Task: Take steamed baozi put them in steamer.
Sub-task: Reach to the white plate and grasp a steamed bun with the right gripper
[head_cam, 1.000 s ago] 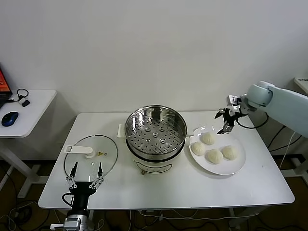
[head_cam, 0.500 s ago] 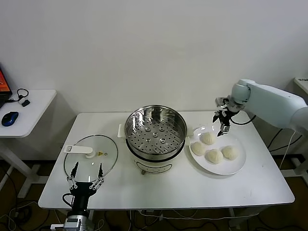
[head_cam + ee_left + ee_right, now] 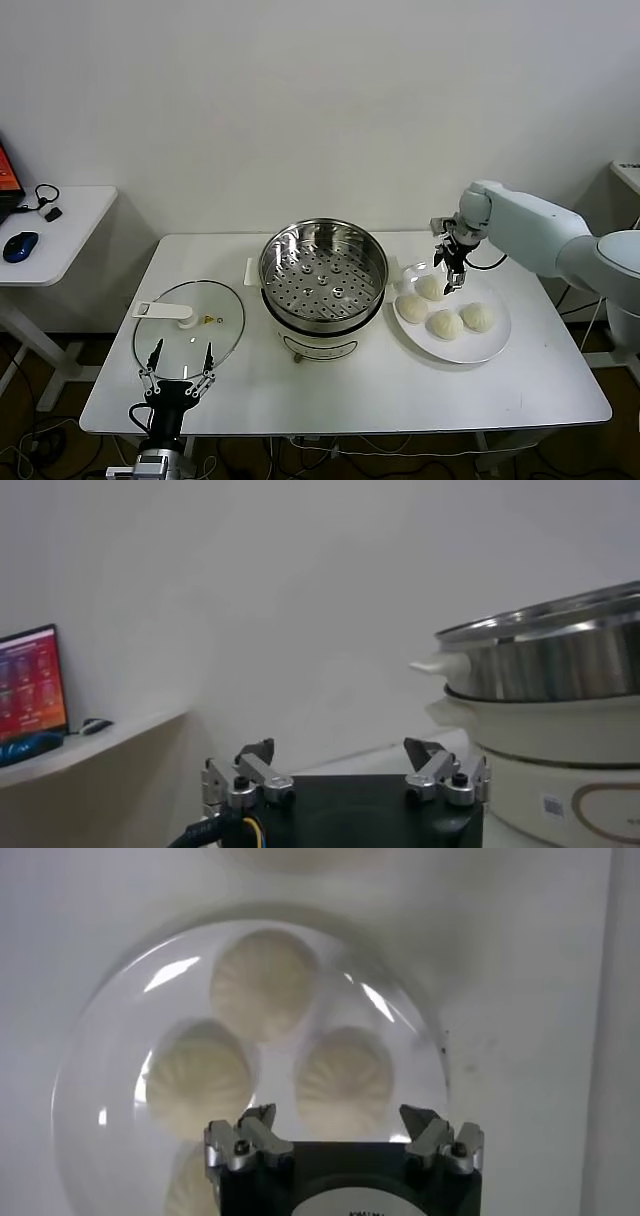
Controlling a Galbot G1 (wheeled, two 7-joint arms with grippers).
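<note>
While the four steamed baozi [image 3: 444,307] sit clustered on the white plate [image 3: 490,343] just right of the steamer [image 3: 323,272], the right gripper [image 3: 449,270] hangs over the rearmost bun with its fingers spread wide, holding nothing and, as far as I can see, not touching the dough. From its wrist the buns [image 3: 262,983] lie below the open gripper [image 3: 342,1133]. Down at the table's [image 3: 400,390] near left edge, the left gripper [image 3: 178,367] is parked by the glass lid [image 3: 190,322], also splayed and empty.
</note>
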